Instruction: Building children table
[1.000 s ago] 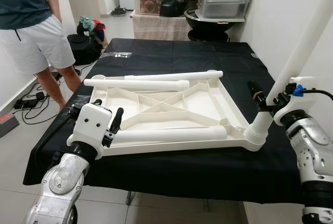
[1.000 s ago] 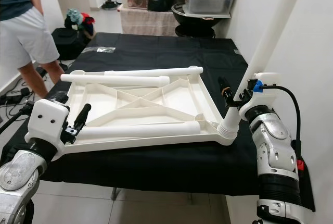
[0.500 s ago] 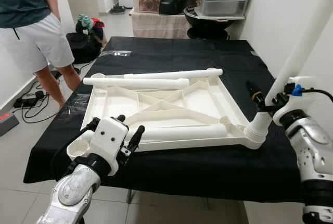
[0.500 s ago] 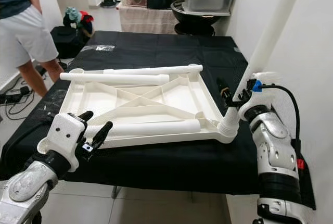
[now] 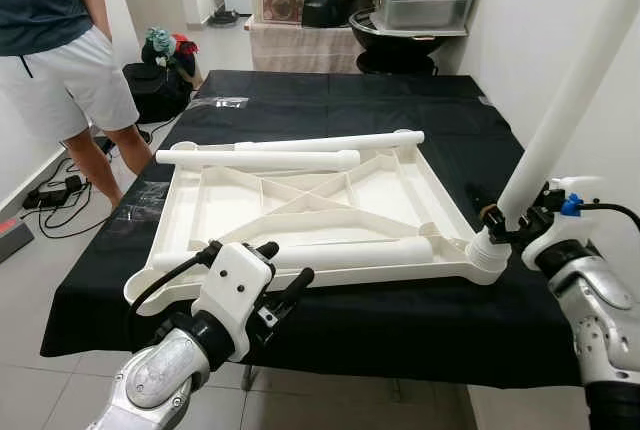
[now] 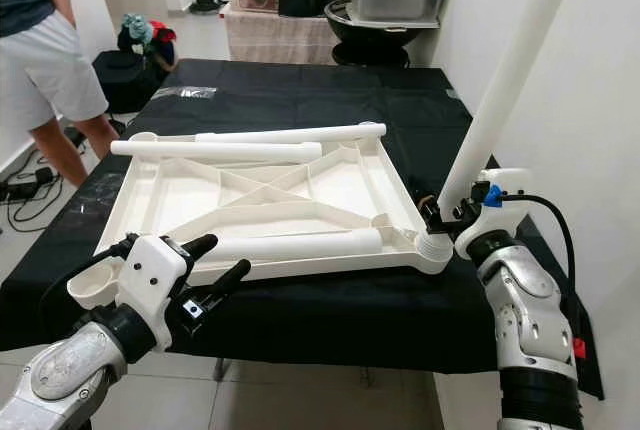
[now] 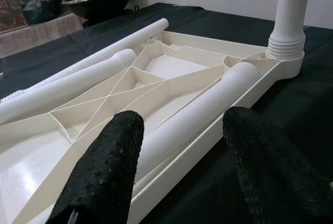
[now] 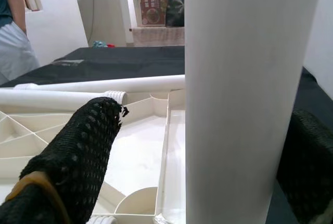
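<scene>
Upturned tabletop [image 5: 310, 205] flat on black-draped surface [image 5: 330, 100], three loose legs lying across it. Right pincer [image 5: 505, 227] open around upright leg [image 5: 560, 115], seemingly seated in near-right corner socket [image 5: 487, 258]. Left pincer [image 5: 283, 285] released, nearest the leg lying lengthwise [image 5: 360, 253] along front edge.

Person in grey shorts [image 5: 62, 80], black bag [image 5: 158, 90], clear storage bin [image 5: 419, 5], cables on floor [image 5: 55, 193]

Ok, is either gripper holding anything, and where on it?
Right gripper is open around the upright table leg near its base; left gripper is open, holding nothing.
</scene>
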You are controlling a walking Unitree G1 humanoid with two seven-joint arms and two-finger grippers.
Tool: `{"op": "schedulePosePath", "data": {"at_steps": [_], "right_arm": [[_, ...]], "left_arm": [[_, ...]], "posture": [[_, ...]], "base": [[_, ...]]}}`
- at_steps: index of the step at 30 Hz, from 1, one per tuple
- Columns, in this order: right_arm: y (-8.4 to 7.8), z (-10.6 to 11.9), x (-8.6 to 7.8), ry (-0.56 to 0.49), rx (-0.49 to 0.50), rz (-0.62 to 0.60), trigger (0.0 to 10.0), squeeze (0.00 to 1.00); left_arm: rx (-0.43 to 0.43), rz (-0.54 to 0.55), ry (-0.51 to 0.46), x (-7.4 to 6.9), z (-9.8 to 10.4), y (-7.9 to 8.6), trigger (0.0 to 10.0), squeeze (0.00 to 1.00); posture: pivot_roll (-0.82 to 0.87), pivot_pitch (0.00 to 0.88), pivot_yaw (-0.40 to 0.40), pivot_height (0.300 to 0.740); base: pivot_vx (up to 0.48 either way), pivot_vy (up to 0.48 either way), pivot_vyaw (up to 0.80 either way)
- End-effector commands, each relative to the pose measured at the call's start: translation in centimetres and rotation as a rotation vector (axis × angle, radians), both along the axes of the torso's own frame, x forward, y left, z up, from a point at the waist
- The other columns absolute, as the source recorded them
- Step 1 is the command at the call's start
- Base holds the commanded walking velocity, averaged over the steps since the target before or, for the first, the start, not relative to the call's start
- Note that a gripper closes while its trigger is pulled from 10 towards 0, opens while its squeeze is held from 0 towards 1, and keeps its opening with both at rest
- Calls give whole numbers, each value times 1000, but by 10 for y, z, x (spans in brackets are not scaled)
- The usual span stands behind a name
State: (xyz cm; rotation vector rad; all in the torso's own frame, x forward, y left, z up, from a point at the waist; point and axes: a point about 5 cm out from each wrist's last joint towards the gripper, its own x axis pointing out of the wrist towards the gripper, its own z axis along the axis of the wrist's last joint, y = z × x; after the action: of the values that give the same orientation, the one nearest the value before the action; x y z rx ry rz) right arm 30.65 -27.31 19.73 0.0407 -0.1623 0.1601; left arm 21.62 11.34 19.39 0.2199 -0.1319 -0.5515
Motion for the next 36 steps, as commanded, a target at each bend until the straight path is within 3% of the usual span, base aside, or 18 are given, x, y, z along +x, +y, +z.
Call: {"op": "schedulePosePath", "data": {"at_steps": [1, 5, 10, 14, 17, 18, 26, 34, 36], "right_arm": [[5, 0, -3, -9, 11, 51, 10000, 0], [4, -1, -6, 6, 11, 87, 10000, 0], [-22, -6, -11, 30, -28, -24, 10000, 0], [-26, -8, -12, 33, -27, -42, 10000, 0], [-37, -17, -22, 62, -39, -65, 10000, 0], [-44, -26, -33, 90, -35, -66, 10000, 0], [-42, -48, -61, 170, 4, 59, 10000, 0], [-48, -56, -72, 176, -85, -55, 10000, 0], [-35, -57, -79, 170, -102, -46, 10000, 0]], "left_arm": [[20, -2, 2, -1, -1, 1, 10000, 0], [20, 8, 1, 0, 0, 4, 10000, 0], [27, 12, -4, 0, 0, 5, 10000, 0], [26, 12, -3, 0, 0, 5, 10000, 0], [25, 14, -1, 0, 0, 6, 10000, 0], [29, 15, -3, 0, 0, 6, 10000, 0], [28, 17, -4, 2, 0, 6, 10000, 0], [29, 20, -2, 3, -1, 8, 10000, 0], [32, 21, -2, 4, -1, 9, 10000, 0]], "posture": [[63, 63, -27, 740], [63, 62, -27, 740], [61, 65, -30, 740], [61, 65, -30, 740], [54, 67, -25, 740], [53, 67, -25, 740], [49, 71, -21, 740], [44, 71, -17, 740], [38, 71, -10, 740]], "base": [[0, 0, 0], [0, 0, 0], [0, 0, 0], [0, 0, 0], [0, 0, 0], [0, 0, 0], [0, 0, 0], [0, 0, 0], [0, 0, -681]]}}
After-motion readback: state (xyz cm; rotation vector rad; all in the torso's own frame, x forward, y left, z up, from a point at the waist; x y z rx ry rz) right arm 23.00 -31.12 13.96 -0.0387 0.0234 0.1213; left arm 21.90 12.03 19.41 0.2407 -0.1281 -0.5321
